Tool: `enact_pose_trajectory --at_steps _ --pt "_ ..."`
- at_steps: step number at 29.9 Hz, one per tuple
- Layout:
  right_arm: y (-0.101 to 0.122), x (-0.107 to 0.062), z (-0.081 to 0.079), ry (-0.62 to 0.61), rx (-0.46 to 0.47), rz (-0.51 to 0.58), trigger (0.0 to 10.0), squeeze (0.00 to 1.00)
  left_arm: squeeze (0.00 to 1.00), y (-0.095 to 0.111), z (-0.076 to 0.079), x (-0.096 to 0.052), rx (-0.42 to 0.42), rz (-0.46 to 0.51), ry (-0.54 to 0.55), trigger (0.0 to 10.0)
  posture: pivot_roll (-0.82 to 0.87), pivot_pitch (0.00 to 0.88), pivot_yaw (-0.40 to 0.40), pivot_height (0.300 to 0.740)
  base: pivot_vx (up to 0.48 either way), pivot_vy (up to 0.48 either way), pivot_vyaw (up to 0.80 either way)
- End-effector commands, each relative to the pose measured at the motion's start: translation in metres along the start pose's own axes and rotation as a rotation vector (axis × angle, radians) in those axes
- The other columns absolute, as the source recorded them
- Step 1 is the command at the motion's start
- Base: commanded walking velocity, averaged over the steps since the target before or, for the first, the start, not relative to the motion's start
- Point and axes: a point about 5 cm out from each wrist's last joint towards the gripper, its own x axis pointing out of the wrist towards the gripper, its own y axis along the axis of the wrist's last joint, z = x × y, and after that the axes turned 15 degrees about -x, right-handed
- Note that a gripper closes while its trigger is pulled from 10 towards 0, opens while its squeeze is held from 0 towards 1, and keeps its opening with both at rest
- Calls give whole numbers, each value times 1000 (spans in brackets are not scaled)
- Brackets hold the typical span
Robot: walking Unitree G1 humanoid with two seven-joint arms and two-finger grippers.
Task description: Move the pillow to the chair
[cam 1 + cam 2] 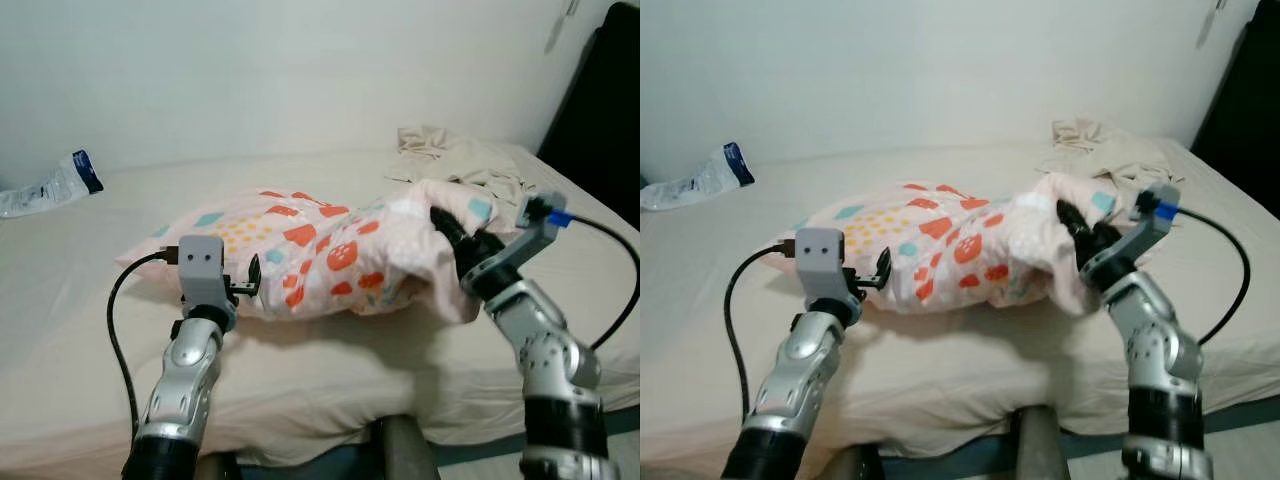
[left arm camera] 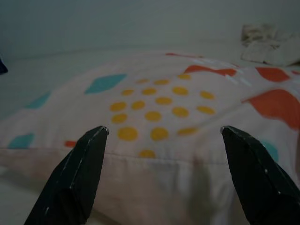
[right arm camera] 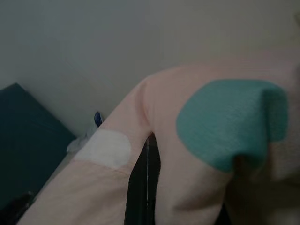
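— Now, item one, nearest the pillow's front edge?
— Left gripper (image 1: 250, 280), jaws spread wide, at the pillow's (image 1: 320, 255) near left end; the fingers (image 2: 75, 178) stand apart before the seam and do not pinch it.

— Item two?
— Right gripper (image 1: 450, 235), at the pillow's right end. Its fingers (image 3: 143, 187) are pushed into a fold of the pink cover, pressed together on the cloth; that end is bunched and raised.

— The pillow itself?
— Pink case, printed with orange shapes, yellow dots, teal patches. It lies on the bed (image 1: 80, 300), near the front edge, long side across.

— Beyond the pillow?
— Crumpled beige cloth (image 1: 450, 155), behind the pillow's right end, apart from it. A plastic bag (image 1: 55, 185) with a dark blue end, well behind the pillow's left end, by the wall (image 1: 250, 70).

— Farthest right?
— A dark upright object (image 1: 605, 110) past the cloth; what it is, cannot tell.
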Motion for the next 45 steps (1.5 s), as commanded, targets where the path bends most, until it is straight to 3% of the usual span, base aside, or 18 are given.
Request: enact_pose_trajectory --at_steps 1,8,14,28,45 --pt "-4 1 -12 35 -14 -15 0 0 0 1 -5 -4 32 -12 6 10000 -56 56 42 625 0 0 0" --pt "-23 -16 -31 73 0 -73 0 0 0 3 -16 -18 77 -18 29 10000 -52 68 41 653 0 0 0" --pt "-25 -20 -34 72 3 -77 0 0 0 4 -23 -22 97 -24 55 10000 -51 70 43 676 0 0 0" --pt "-13 -12 -39 84 -17 -41 0 0 0 -2 -27 -24 102 -54 96 10000 -52 56 35 740 0 0 0" --pt "-6 -4 -44 108 -42 -29 0 0 0 -3 -21 -18 81 -43 98 10000 -60 44 19 740 0 0 0"
